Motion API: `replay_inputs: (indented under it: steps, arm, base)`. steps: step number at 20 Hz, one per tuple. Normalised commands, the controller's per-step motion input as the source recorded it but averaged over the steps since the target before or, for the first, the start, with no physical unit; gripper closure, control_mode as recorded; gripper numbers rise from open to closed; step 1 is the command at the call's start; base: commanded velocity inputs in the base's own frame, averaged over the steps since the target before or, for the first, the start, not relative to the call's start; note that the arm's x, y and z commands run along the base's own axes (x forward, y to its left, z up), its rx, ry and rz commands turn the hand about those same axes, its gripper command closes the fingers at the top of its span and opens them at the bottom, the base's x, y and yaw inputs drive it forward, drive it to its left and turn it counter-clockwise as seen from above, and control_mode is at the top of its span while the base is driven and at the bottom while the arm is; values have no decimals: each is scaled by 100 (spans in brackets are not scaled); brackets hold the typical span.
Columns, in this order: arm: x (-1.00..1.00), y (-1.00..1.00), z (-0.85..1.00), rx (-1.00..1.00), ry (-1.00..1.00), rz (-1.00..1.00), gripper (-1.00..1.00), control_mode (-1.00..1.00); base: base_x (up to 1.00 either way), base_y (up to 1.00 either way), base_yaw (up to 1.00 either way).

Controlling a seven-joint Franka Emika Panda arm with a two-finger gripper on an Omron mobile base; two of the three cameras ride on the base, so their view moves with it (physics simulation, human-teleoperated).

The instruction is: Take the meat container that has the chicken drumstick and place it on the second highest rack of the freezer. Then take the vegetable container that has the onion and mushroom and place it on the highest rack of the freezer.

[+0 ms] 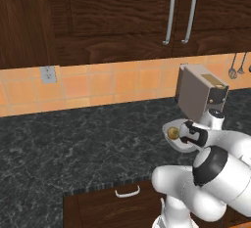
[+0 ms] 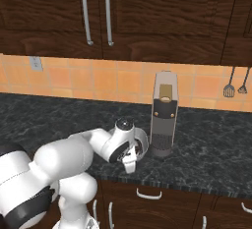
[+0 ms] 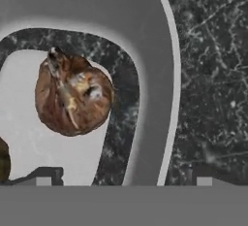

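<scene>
We look straight down from our end effector (image 3: 123, 180), fingers spread wide and holding nothing, onto the vegetable container (image 3: 155, 65) on the dark table (image 3: 213, 74). The onion (image 3: 72, 96) lies inside it, left of the rim beneath us.

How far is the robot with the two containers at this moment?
Done: whether the drumstick container was stored cannot be judged here. In hand: the open gripper hangs over the vegetable container, which sits on the counter with the onion inside; nothing is gripped. Left: grip that container and carry it to the freezer's highest rack.
</scene>
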Motion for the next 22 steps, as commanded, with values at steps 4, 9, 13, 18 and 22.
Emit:
replay_inputs:
  steps: [4,9,13,18,22]
  arm:
    - [24,-1,-15,0,0,-1,-100,-100]
    - [2,0,-1,0,0,0,-100,-100]
    - [0,0,0,0,0,0,-100,-100]
    - [0,0,0,0,0,0,100,-100]
    - [0,0,0,0,0,0,100,-100]
  base:
    - [0,0,0]
    - [0,0,0]
    - [0,0,0]
    - [0,0,0]
    - [0,0,0]
